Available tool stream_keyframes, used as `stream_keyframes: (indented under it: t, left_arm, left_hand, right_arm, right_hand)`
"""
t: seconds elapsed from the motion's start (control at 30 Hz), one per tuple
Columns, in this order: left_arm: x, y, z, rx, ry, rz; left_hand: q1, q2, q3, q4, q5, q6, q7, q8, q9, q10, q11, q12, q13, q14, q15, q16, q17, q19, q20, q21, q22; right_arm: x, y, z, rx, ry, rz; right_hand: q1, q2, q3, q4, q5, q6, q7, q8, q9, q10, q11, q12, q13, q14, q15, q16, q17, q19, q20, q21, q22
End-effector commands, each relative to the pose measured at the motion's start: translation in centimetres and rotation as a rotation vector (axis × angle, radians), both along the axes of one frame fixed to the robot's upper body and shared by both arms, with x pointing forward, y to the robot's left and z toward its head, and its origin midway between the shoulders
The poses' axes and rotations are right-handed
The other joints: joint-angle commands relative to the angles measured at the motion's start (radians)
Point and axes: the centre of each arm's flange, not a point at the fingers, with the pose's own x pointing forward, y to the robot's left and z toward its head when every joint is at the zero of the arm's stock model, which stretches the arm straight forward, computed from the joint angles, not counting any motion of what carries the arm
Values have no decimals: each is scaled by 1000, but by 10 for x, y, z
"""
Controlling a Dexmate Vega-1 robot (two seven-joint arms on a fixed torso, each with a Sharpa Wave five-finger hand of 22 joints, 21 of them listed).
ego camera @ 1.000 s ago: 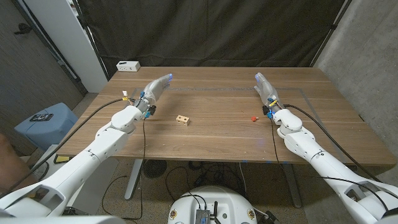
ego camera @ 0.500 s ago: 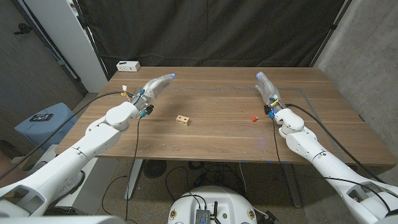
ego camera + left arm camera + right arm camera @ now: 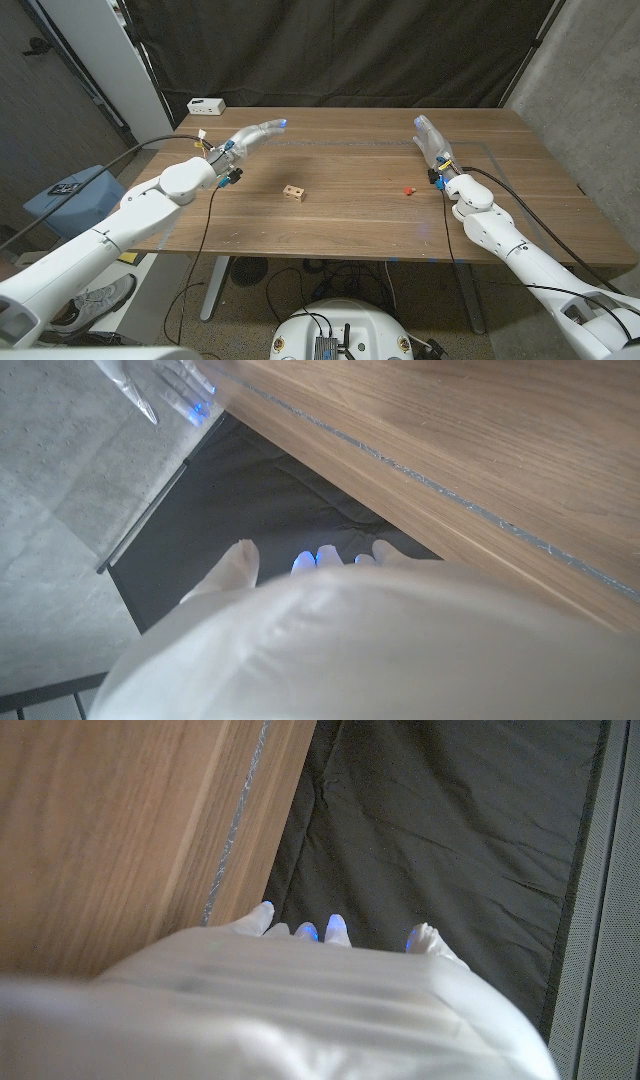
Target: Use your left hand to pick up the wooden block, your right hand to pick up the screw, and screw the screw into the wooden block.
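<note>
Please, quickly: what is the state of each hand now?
Left hand: open, holding nothing.
Right hand: open, holding nothing.

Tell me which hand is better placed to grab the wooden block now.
Left, probably. The wooden block lies left of the table's middle, nearer the left hand, which holds nothing. The right hand is farther off, with the red screw on its side.

Head view looks down on the table (image 3: 350, 215) — wrist views hug its edge.
</note>
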Motion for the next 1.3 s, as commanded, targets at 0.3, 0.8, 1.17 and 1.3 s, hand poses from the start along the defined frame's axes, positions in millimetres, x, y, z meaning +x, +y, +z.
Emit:
stream_keyframes:
  t: [0.3,0.8,1.17,1.3]
  left_arm:
    - [-21,-3,26,398,-7,77]
    - [-38,-25,29,641,-87,207]
    - [-45,-32,22,712,-123,314]
    - [-49,-34,18,734,-144,338]
  left_hand:
    - [60,-45,-3,-70,4,-15,-44,12,4,-15,-33,-2,4,-20,-1,6,3,-29,16,4,3]
    - [108,-57,0,-86,5,-32,-59,14,3,-17,-46,3,5,-29,-3,7,4,-43,25,4,4]
    - [186,-105,-2,-93,17,20,-81,36,3,46,-59,26,8,22,-19,21,5,-53,65,8,4]
    - [231,-138,-5,-93,28,53,-90,44,3,88,-74,37,10,39,-23,22,5,-67,82,5,4]
  right_arm:
    - [3,5,-10,46,-9,-1]
    - [1,8,-15,73,-18,-12]
    - [1,7,-18,73,-10,-15]
    - [1,6,-20,76,-8,-16]
  right_hand:
    - [1,-16,0,-12,7,6,0,5,4,7,2,8,4,-16,-1,3,1,9,-14,9,2]
    - [5,-16,2,-17,8,7,-2,5,5,9,1,8,5,-16,1,2,0,9,-10,8,2]
    - [6,-17,3,-20,8,8,-6,5,5,10,-3,8,5,-17,1,2,0,8,-10,7,2]
    - [5,-17,3,-20,8,6,-7,4,5,7,-4,7,5,-19,2,1,1,7,-10,6,2]
